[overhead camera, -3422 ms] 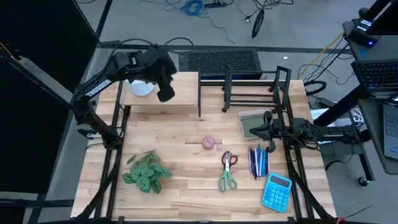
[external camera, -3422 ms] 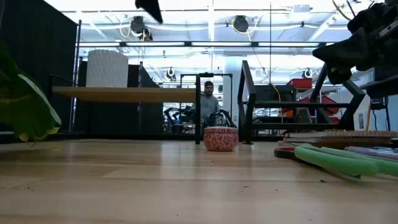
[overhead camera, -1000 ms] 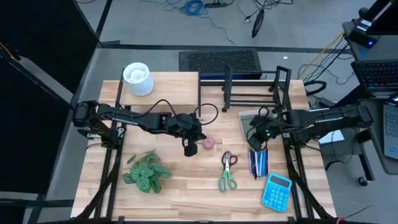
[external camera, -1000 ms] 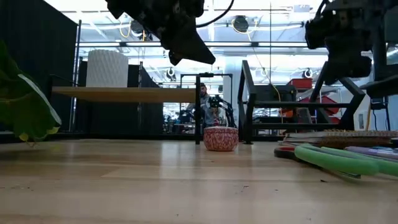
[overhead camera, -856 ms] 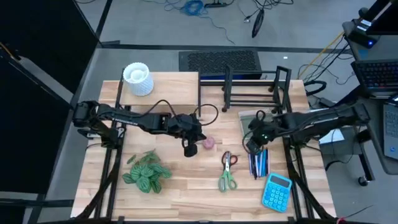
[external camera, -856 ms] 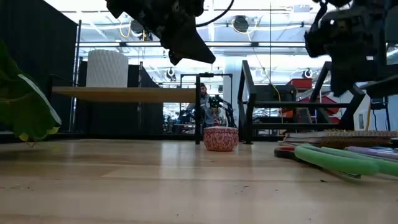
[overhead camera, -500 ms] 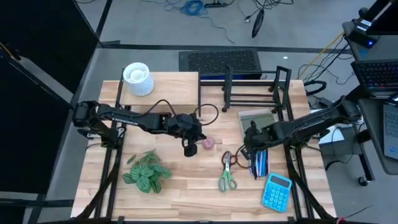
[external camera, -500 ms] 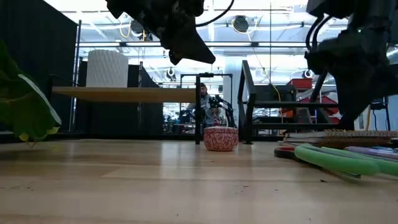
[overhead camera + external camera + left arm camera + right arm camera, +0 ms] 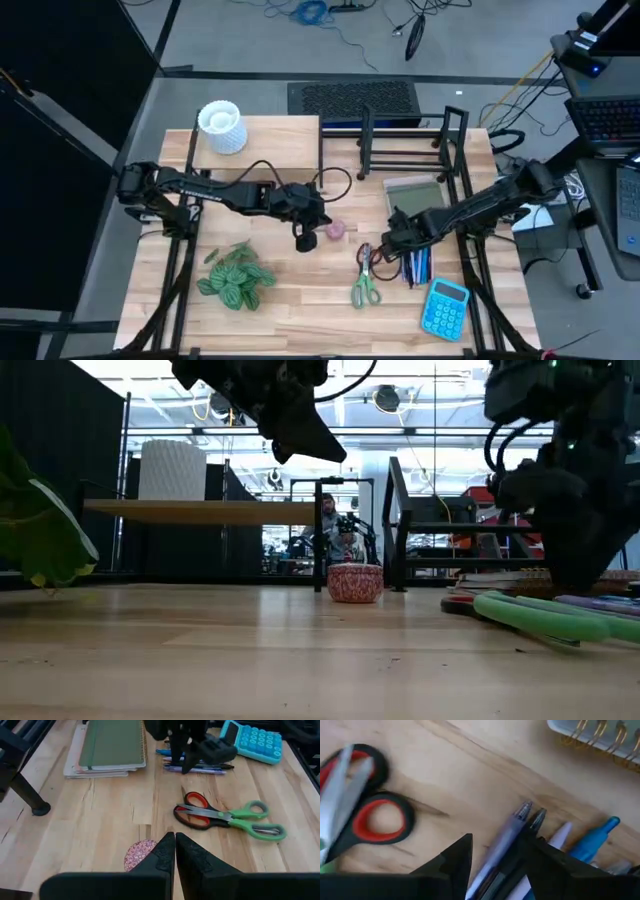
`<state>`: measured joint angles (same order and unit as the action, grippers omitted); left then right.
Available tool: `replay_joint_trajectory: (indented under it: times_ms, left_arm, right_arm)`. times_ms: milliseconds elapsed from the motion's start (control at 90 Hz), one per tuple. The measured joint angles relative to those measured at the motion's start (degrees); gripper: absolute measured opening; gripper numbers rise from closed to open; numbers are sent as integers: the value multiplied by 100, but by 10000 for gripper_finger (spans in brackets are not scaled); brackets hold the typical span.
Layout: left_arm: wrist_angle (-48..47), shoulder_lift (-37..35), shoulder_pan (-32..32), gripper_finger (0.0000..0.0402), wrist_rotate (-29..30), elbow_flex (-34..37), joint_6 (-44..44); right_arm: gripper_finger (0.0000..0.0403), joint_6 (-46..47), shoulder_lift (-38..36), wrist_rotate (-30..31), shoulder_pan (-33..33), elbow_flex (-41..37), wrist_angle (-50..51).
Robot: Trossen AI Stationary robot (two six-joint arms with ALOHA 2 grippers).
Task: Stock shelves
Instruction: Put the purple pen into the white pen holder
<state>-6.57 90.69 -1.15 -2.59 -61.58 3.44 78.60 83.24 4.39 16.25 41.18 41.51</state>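
- Worktop (image 9: 300, 290) of pale wood seen from above, with two dark robot arms reaching in over it, one from each side.
- Right gripper (image 9: 392, 238) sits low over a row of pens (image 9: 415, 262), close to the red-handled scissors (image 9: 366, 256). In the right wrist view its two dark fingers (image 9: 451, 862) stand apart with a moderate gap, and a lilac pen (image 9: 501, 845) lies in that gap. Whether the fingers touch the pen cannot be told.
- Left gripper (image 9: 306, 237) hangs above the worktop just beside a small pink speckled bowl (image 9: 336, 229). In the left wrist view its fingers (image 9: 161, 855) are pressed together with only a thin slit between them, holding nothing, and the bowl shows just past their tips.
- Green-handled scissors (image 9: 365, 291) lie below the red pair, overlapping them.
- Blue calculator (image 9: 445, 309) rests near the front right corner of the worktop.
- Green notebook (image 9: 412, 196) lies on a stack of paper behind the pens.
- Leafy green plant (image 9: 236, 276) lies at the front left.
- Pale-wood shelf (image 9: 270, 150) stands at the back left, with a white ribbed pot (image 9: 222, 127) on its top.
- Black wire rack (image 9: 405, 145) stands at the back right, just beside the wooden shelf.
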Motion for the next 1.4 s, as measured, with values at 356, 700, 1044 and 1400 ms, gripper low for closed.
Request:
replay_joint_trajectory:
  times_ms: [356, 700, 1044, 1400]
  left_arm:
    - [-31, 1, 0, 0, 0, -2, -94]
    - [-35, 0, 0, 0, -1, -2, -93]
    - [-37, 1, 0, 0, -2, -2, -108]
    - [-18, 0, -1, 0, -4, -2, -120]
  right_arm:
    - [131, 30, 434, -2, -4, 13, -194]
    - [83, -9, 640, 146, 4, 14, -276]
    - [9, -617, 672, 279, 11, 5, -410]
    - [0, -994, 6, 507, 30, -34, -702]
